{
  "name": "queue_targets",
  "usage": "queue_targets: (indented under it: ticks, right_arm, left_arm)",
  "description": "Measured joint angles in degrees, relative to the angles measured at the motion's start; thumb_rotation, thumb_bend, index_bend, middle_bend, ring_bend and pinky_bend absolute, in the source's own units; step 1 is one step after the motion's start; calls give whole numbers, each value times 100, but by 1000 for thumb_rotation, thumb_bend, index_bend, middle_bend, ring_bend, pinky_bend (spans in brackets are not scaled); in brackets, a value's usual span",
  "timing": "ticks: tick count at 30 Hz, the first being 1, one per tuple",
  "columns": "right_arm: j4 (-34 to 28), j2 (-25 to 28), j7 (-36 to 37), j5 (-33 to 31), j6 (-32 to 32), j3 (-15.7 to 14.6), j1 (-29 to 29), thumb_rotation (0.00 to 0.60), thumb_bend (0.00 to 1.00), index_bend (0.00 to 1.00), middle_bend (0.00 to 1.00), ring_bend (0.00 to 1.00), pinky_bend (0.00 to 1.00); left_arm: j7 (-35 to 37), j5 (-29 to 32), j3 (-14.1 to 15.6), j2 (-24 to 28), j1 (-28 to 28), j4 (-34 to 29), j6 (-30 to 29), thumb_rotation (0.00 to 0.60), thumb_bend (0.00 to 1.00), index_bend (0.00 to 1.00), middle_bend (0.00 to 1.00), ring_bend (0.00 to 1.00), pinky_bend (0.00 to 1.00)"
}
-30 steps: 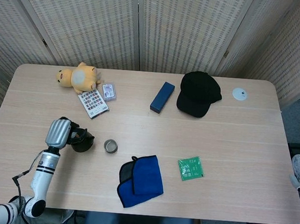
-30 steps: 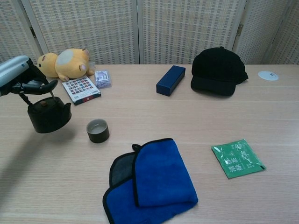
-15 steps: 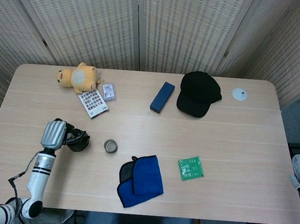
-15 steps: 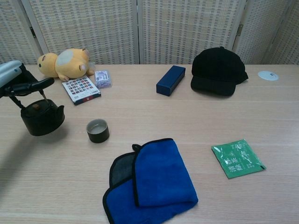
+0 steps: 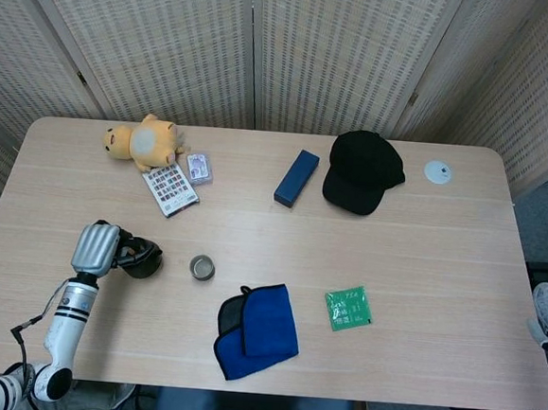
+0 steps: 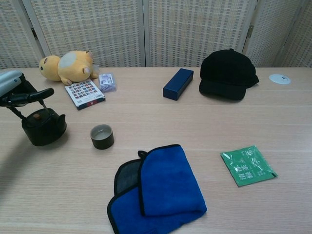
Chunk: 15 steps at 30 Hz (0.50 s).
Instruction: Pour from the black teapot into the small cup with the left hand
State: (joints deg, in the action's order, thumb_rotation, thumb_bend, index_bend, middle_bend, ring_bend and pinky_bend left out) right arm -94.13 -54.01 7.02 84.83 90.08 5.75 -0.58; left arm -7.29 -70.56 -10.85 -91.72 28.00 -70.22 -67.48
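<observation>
Lowered since before, black teapot sits upright under left hand.

Bare table (teapot to cup); unobstructed

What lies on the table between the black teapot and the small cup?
Nothing: in both views only bare table separates the black teapot from the small cup.

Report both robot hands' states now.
Left robot hand: holds the black teapot by its handle.
Right robot hand: not in view.
</observation>
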Motion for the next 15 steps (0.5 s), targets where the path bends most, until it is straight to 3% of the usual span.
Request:
queue_targets:
  ticks: [15]
  right_arm:
    - [40,-27,17,-7,-21,-8,11,600,184,20,149,0,0]
  left_arm:
    - [-342,114,87,-30,0,60,177,99,172,898,898,779,350]
